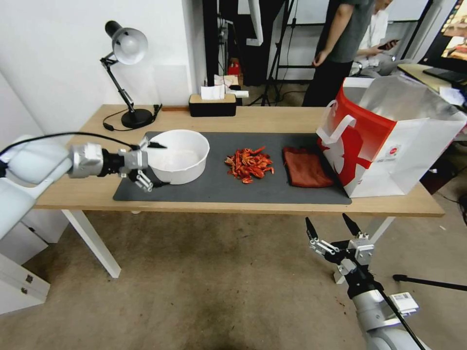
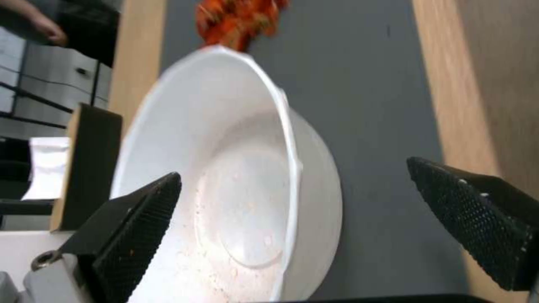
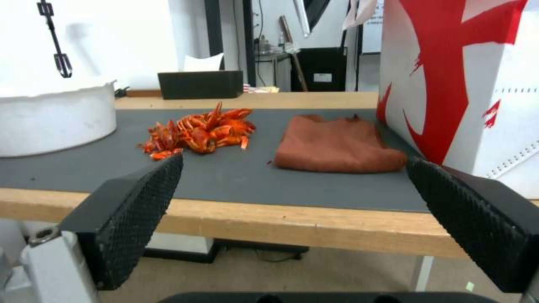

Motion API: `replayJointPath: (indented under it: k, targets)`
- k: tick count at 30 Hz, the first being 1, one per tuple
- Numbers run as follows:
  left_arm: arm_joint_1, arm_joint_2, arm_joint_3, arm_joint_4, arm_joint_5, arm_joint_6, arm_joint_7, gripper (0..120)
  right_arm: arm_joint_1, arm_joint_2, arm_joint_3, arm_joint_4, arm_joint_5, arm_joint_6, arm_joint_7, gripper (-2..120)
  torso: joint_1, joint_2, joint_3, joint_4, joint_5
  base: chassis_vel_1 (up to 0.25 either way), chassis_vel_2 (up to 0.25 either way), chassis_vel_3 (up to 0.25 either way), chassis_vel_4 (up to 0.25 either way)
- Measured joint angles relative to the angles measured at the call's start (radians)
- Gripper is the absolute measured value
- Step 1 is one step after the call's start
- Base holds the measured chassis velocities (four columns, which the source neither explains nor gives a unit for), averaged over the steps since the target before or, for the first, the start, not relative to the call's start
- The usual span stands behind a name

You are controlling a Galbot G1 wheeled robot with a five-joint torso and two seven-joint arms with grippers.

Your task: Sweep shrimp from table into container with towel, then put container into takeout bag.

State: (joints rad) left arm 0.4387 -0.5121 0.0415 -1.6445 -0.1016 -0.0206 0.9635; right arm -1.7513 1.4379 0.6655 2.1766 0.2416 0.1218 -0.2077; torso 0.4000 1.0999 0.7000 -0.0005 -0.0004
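Your left claw reaches out slanting down from the left, fingers spread wide; your right claw hangs low, pointing level toward the table, fingers apart.

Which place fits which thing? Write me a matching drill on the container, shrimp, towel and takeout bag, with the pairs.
Things:
1. container
2. shrimp
3. towel
4. takeout bag

Places:
A. heaped mid-mat
B. standing at the table's right end
C. on the mat's left end, at the open left gripper
D. flat between the heap and the bag

Pairs: 1-C, 2-A, 3-D, 4-B
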Motion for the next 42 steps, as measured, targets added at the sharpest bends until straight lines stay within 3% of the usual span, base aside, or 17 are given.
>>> replayJointPath:
  k: [2, 5, 6, 9, 11, 15, 17, 19, 21, 23, 25, 27, 30, 33, 35, 37, 42]
  targets:
    - [-0.022, -0.009, 0.019, 0.011, 0.033, -0.004, 0.032, 100, 0.001, 0.004, -0.002, 0.002, -0.002, 0.000, 0.000, 100, 0.000, 0.000, 0.000, -0.0001, 0.0000, 0.000, 0.000, 0.000, 0.000]
    - [-0.083, -0.026, 0.060, 0.040, 0.129, -0.030, 0.129, 100, 0.000, 0.010, -0.005, 0.007, -0.007, -0.001, 0.000, 100, 0.000, 0.000, 0.000, 0.0006, 0.0006, 0.000, 0.000, 0.000, 0.000]
    - [-0.083, -0.026, 0.060, 0.040, 0.129, -0.030, 0.129, 100, 0.000, 0.010, -0.005, 0.007, -0.007, -0.001, 0.000, 100, 0.000, 0.000, 0.000, 0.0006, 0.0006, 0.000, 0.000, 0.000, 0.000]
    - [-0.143, -0.035, 0.117, 0.065, 0.164, -0.044, 0.155, 100, -0.001, 0.013, -0.006, 0.009, -0.007, -0.003, 0.001, 100, 0.000, 0.000, 0.000, 0.0005, 0.0004, 0.000, 0.000, 0.000, 0.000]
    - [-0.212, -0.051, 0.179, 0.092, 0.172, -0.047, 0.167, 100, -0.002, 0.014, -0.004, 0.010, -0.007, -0.003, 0.001, 100, 0.000, 0.000, 0.000, 0.0005, 0.0005, 0.000, 0.000, 0.000, 0.000]
    - [-0.267, -0.069, 0.227, 0.111, 0.189, -0.049, 0.186, 100, -0.004, 0.015, -0.001, 0.010, -0.007, -0.001, 0.003, 100, 0.000, 0.000, 0.000, 0.0004, 0.0005, 0.000, 0.000, 0.000, 0.000]
    - [-0.331, -0.089, 0.283, 0.133, 0.228, -0.053, 0.211, 100, -0.006, 0.017, 0.004, 0.009, -0.007, 0.004, 0.006, 100, 0.000, 0.000, 0.000, 0.0003, 0.0006, 0.000, 0.000, 0.000, 0.000]
    - [-0.337, -0.091, 0.288, 0.136, 0.230, -0.055, 0.212, 100, -0.007, 0.017, 0.005, 0.009, -0.007, 0.005, 0.006, 100, 0.000, 0.000, 0.000, 0.0004, 0.0006, 0.000, 0.000, 0.000, 0.000]
    - [-0.391, -0.110, 0.343, 0.166, 0.236, -0.062, 0.220, 100, -0.014, 0.020, 0.010, 0.008, -0.006, 0.013, 0.006, 100, 0.000, 0.000, 0.000, 0.0003, 0.0006, 0.000, 0.000, 0.000, 0.000]
    - [-0.397, -0.112, 0.350, 0.169, 0.237, -0.062, 0.221, 100, -0.014, 0.020, 0.010, 0.008, -0.006, 0.015, 0.006, 100, 0.000, 0.000, 0.000, 0.0003, 0.0006, 0.000, 0.000, 0.000, 0.000]
    - [-0.439, -0.132, 0.402, 0.200, 0.237, -0.064, 0.232, 100, -0.020, 0.021, 0.014, 0.008, -0.006, 0.024, 0.005, 100, 0.000, 0.000, 0.000, 0.0005, 0.0005, 0.000, 0.000, 0.000, 0.000]
    - [-0.445, -0.136, 0.411, 0.207, 0.237, -0.065, 0.235, 99, -0.021, 0.021, 0.014, 0.008, -0.006, 0.025, 0.005, 100, 0.000, 0.000, 0.000, 0.0005, 0.0006, 0.000, 0.000, 0.000, 0.000]
    - [-0.472, -0.156, 0.448, 0.244, 0.245, -0.067, 0.246, 91, -0.021, 0.021, 0.015, 0.006, -0.005, 0.027, 0.005, 100, 0.000, 0.000, 0.000, 0.0003, 0.0005, 0.000, 0.000, 0.000, 0.000]
    - [-0.496, -0.172, 0.484, 0.273, 0.261, -0.073, 0.252, 77, -0.021, 0.022, 0.015, 0.003, -0.005, 0.030, 0.005, 100, 0.000, 0.000, 0.000, 0.0004, 0.0004, 0.000, 0.000, 0.000, 0.000]
    - [-0.499, -0.173, 0.488, 0.276, 0.266, -0.074, 0.255, 75, -0.021, 0.023, 0.015, 0.002, -0.005, 0.030, 0.005, 100, 0.000, 0.000, 0.000, 0.0004, 0.0004, 0.000, 0.000, 0.000, 0.000]
    - [-0.505, -0.182, 0.502, 0.286, 0.286, -0.081, 0.272, 62, -0.021, 0.025, 0.015, -0.002, -0.005, 0.034, 0.005, 100, 0.000, 0.000, 0.000, 0.0005, 0.0005, 0.000, 0.000, 0.000, 0.000]
    - [-0.507, -0.188, 0.514, 0.294, 0.289, -0.082, 0.282, 48, -0.022, 0.024, 0.015, -0.007, -0.005, 0.038, 0.005, 100, 0.000, 0.000, 0.000, 0.0005, 0.0004, 0.000, 0.000, 0.000, 0.000]
